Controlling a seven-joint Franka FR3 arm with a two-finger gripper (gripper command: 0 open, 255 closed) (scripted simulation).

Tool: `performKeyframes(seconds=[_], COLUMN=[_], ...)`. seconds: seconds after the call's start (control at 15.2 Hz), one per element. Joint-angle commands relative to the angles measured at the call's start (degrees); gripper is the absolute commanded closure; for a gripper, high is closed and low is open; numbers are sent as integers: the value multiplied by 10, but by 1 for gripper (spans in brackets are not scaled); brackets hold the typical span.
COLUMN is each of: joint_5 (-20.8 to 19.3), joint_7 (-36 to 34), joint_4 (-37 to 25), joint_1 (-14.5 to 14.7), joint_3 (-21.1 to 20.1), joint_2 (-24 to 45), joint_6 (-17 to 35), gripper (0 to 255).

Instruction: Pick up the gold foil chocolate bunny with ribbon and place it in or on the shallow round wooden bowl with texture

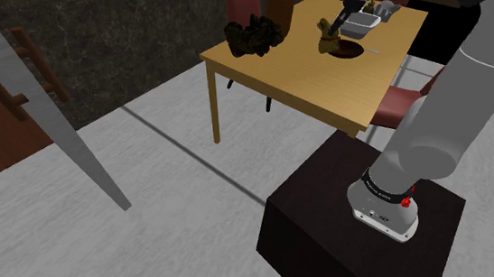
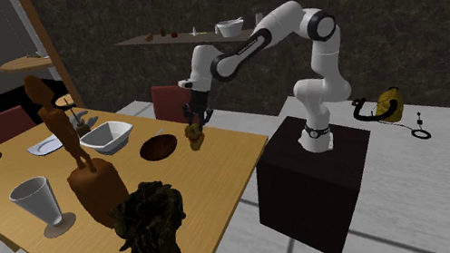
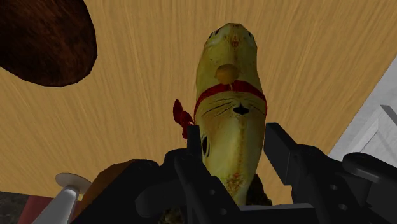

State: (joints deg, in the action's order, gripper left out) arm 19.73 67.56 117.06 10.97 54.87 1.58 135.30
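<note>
The fingers [image 3: 287, 153] clasp one gold bunny [image 3: 230, 95] between them, its red ribbon [image 3: 183, 118] just past the fingertips. One dark round bowl [image 3: 44, 38] lies on the desk [image 3: 140, 95], ahead of the fingers and off to one side. Advice: carry the bunny upright until the bowl is directly beneath the fingers, lower, then release. Also on the desk are two white dishes [image 2: 107, 137] and one glass [image 2: 38, 204].
</note>
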Motion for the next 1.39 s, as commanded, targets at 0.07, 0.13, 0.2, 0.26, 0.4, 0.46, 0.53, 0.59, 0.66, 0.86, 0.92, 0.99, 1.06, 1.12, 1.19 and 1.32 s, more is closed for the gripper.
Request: performKeyframes(seconds=[0.07,0.13,0.2,0.26,0.4,0.46,0.53,0.59,0.66,0.86,0.92,0.99,1.06,1.12,1.19,1.32], joint_5=[100,126,147,167,201,216,229,241,252,282,291,300,308,317,329,328], joint_7=[88,109,126,141,165,174,181,186,190,192,189,183,175,161,130,144], joint_4=[-71,-96,-122,-149,-205,-235,-265,-298,-331,-446,-491,-540,-597,-667,-798,-757], joint_1=[-44,-67,-92,-118,-168,-193,-219,-245,-271,-353,-382,-413,-447,-485,-552,-535], joint_3=[11,7,-1,-9,-23,-30,-38,-45,-53,-77,-85,-94,-104,-114,-133,-131], joint_2=[84,110,135,159,204,227,249,271,293,361,386,412,441,476,537,527], joint_6=[-49,-67,-84,-102,-137,-154,-171,-188,-204,-256,-275,-294,-315,-339,-380,-360], gripper=[255,255,255,255,255,255,255,255,255,255,255,255,255,255,255,255])
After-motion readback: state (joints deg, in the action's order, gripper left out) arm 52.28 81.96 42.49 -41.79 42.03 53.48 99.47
